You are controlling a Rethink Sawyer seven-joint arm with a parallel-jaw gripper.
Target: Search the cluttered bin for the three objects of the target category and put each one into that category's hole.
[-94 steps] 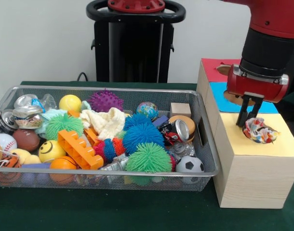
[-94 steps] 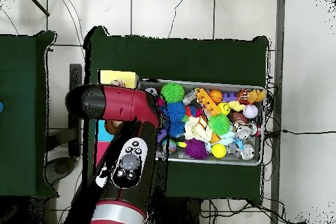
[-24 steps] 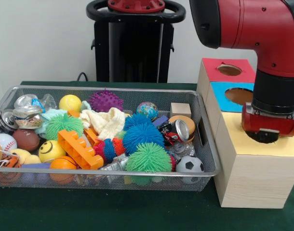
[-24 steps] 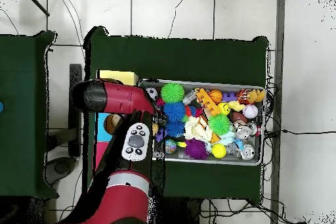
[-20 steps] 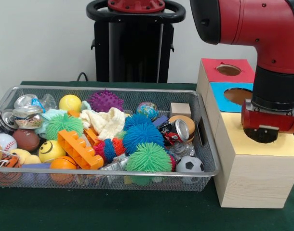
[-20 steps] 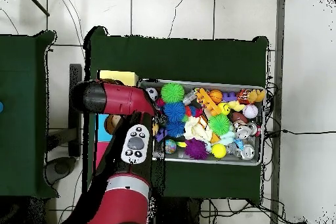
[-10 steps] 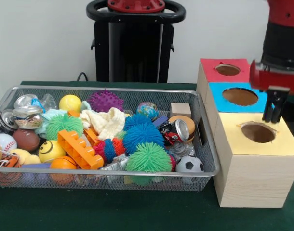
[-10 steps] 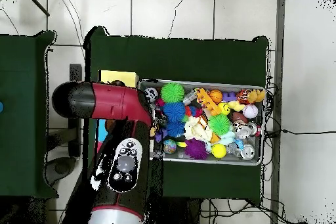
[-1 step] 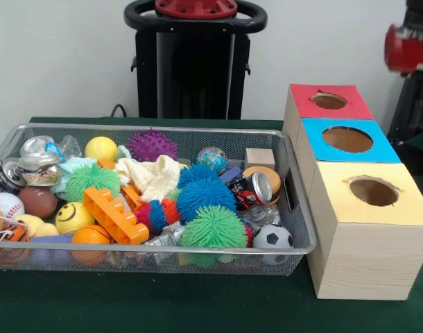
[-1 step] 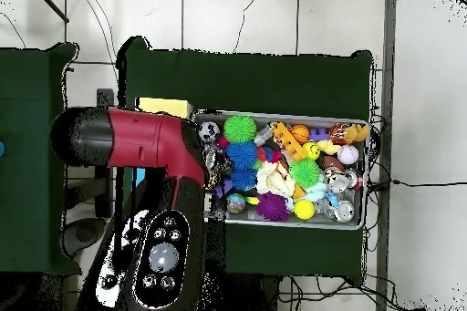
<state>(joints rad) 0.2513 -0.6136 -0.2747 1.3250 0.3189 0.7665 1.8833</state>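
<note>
A wire-mesh bin holds a jumble of toys: spiky rubber balls in blue, green and purple, an orange toy brick, a small soccer ball, a crushed can and a cloth. To its right stand three wooden boxes with round holes, topped red, blue and yellow. My gripper is cut off at the top right edge, high above the boxes. In the overhead view the red arm hides it.
A black pedestal stands behind the bin. The bin lies on green cloth, and the arm covers most of the boxes except a yellow corner. More balls and cans crowd the bin's left end.
The arm has risen from the yellow hole to the top right. The multicoloured object it held over that hole is gone from view, and all three holes are uncovered.
</note>
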